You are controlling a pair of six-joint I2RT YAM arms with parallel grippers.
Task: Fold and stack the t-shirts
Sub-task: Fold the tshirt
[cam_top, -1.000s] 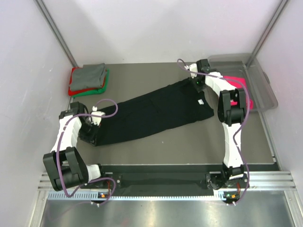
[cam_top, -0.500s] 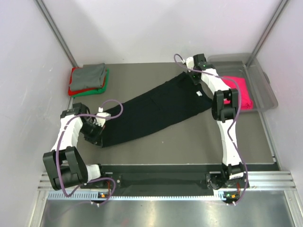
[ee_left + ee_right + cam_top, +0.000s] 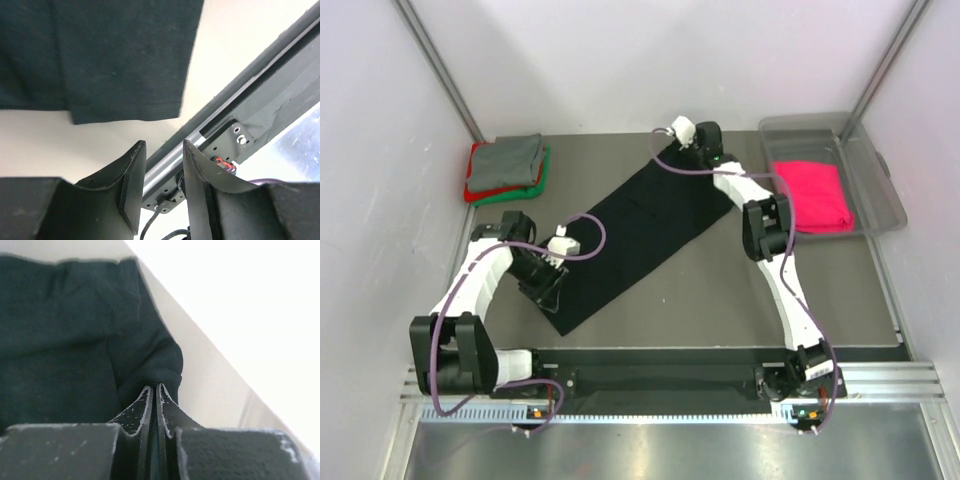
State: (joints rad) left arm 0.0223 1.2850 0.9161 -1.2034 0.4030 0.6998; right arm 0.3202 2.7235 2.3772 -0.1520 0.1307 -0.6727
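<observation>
A black t-shirt [image 3: 635, 225], folded into a long strip, lies diagonally across the table. My right gripper [image 3: 672, 150] is at its far end, shut on a bunched fold of the black cloth [image 3: 160, 365]; the jaws [image 3: 155, 386] pinch it tight. My left gripper [image 3: 552, 283] hovers at the strip's near end, open with nothing between the fingers [image 3: 162, 150]. The shirt's hem [image 3: 125, 112] lies just beyond them. A grey tee tops a red and a green one [image 3: 505, 165] at the back left. A hot-pink tee [image 3: 810, 195] lies in the bin.
A clear plastic bin [image 3: 880, 185] stands at the back right and holds the pink tee. White walls close in the table on three sides. The dark rail [image 3: 240, 100] with the arm bases runs along the near edge.
The left gripper has let go of the shirt's near end and opened. The right gripper has shut on the far end and carried it left, swinging the strip to a steeper diagonal.
</observation>
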